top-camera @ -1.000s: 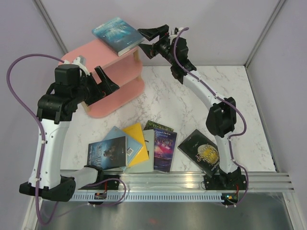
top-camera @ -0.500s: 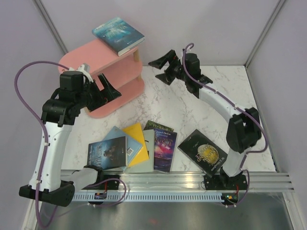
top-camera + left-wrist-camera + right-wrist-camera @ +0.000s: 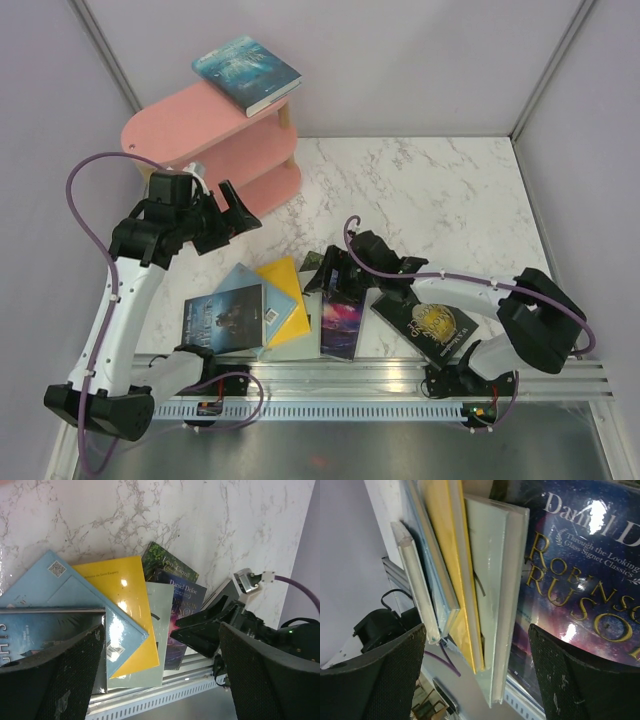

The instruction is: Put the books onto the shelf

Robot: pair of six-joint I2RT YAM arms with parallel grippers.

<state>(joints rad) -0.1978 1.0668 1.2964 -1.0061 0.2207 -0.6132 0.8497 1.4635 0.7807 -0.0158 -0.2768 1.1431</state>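
**While one book is lying on the shelf, both pincers are hanging wide open**

Where the top board of the pink shelf [image 3: 185, 125] is reaching out, a teal book [image 3: 246, 73] is lying flat, one corner jutting past the edge. The other books are lying on the marble surface [image 3: 430, 190], well in front of the shelf. They are fanning out in a loose pile. A dark book [image 3: 222, 318] is overlapping a light blue book [image 3: 240, 279], and beside these are lying a yellow book [image 3: 283, 288], a grey-white book [image 3: 306, 322] and a purple book [image 3: 343, 312]. A green-covered book [image 3: 322, 261] is peeking out from under the pile on the side facing the shelf. Farthest from the shelf, a gold-moon book [image 3: 427, 319] is lying apart from the pile.

The left pincer [image 3: 243, 210] is hovering just in front of the shelf's lower boards, its fingers spread wide and gripping nothing. The right pincer [image 3: 318, 280] is hanging low at the pile's shelf-side edge, over the grey-white and purple covers. Its fingers are also standing wide apart, and I cannot tell whether they are touching a cover.
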